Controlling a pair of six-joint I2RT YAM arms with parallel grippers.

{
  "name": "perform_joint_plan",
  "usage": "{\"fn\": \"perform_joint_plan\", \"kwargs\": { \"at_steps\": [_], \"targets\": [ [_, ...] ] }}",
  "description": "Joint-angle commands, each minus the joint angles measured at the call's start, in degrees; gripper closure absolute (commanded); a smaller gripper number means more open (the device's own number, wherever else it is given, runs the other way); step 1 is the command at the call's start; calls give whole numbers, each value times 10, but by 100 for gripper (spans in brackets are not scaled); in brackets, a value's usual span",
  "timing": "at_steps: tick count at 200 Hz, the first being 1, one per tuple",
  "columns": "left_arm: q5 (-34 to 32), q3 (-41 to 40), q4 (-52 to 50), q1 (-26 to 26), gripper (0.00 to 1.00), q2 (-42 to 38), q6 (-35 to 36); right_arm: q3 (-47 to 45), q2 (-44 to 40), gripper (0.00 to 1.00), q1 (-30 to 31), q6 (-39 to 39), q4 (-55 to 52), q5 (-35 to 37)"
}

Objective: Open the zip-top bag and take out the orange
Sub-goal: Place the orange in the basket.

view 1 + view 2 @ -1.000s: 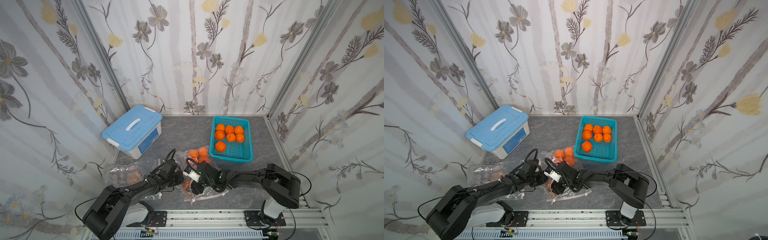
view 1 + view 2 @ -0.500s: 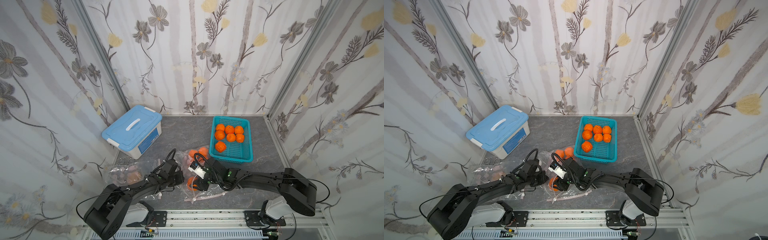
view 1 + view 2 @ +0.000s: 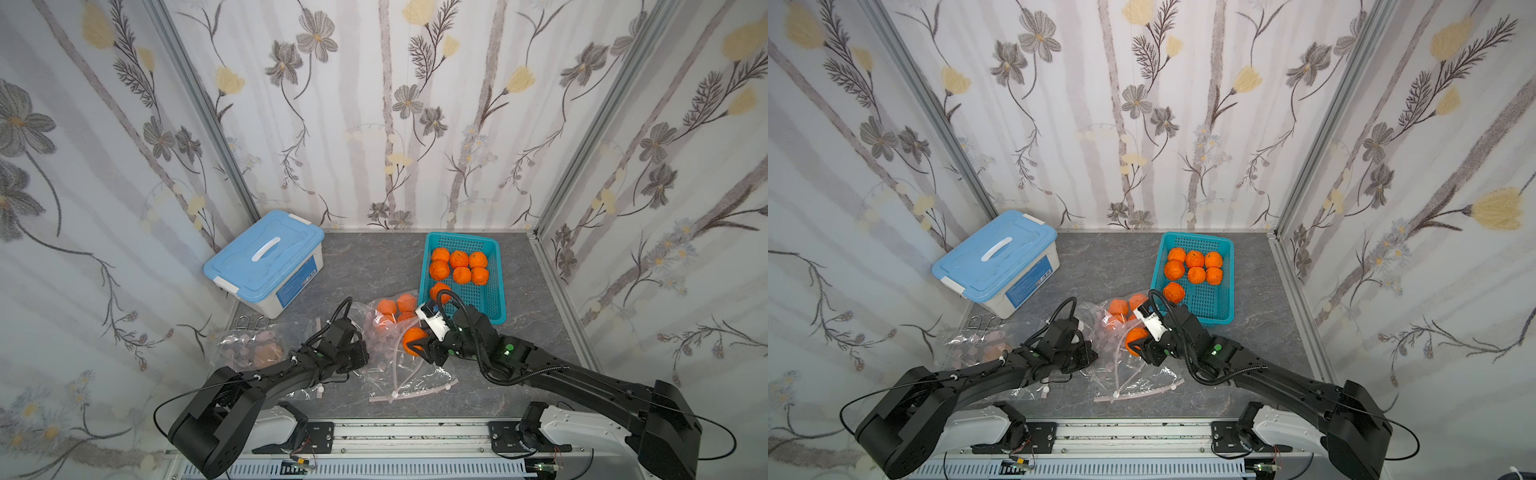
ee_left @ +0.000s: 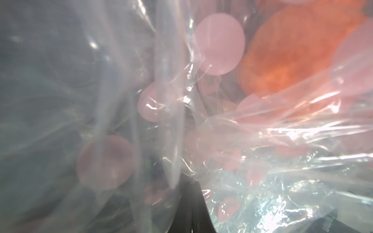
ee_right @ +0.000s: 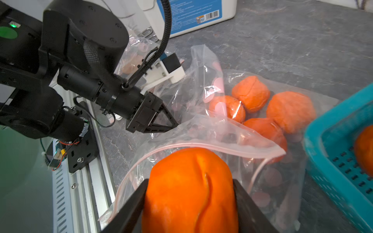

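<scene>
Going left to right, our left gripper (image 5: pixel 171 125) is pinched tight on the clear film of the zip-top bag (image 3: pixel 409 376), while our right gripper (image 3: pixel 417 345) is clamped on the orange (image 5: pixel 189 181) at the bag's open mouth, near the teal basket (image 3: pixel 461 237).
</scene>
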Motion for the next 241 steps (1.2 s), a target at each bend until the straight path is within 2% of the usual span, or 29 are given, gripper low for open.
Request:
{"fn": "perform_joint_plan", "kwargs": {
  "at_steps": [1, 23, 61, 95, 117, 161, 195, 241],
  "targets": [
    [-7, 3, -8, 0, 100, -3, 6, -9, -24, 43, -30, 32, 33, 85],
    [-7, 5, -16, 0, 100, -8, 8, -3, -35, 44, -94, 58, 30, 115],
    [-10, 5, -18, 0, 100, -13, 8, -6, -55, 44, -191, 99, 56, 115],
    [-10, 8, -15, 0, 100, -9, 7, 31, 20, 44, -276, 150, 29, 155],
    [-9, 9, -15, 0, 100, -6, 9, 38, 84, 45, -332, 181, 62, 125],
    [-16, 9, -24, 1, 100, -18, 14, 102, 231, 45, -350, 195, 82, 116],
    [-12, 8, -21, 0, 100, -12, 13, 138, 312, 43, -361, 206, 94, 114],
    [-15, 11, -23, 0, 100, -17, 13, 155, 360, 42, -367, 222, 115, 65]
  ]
}}
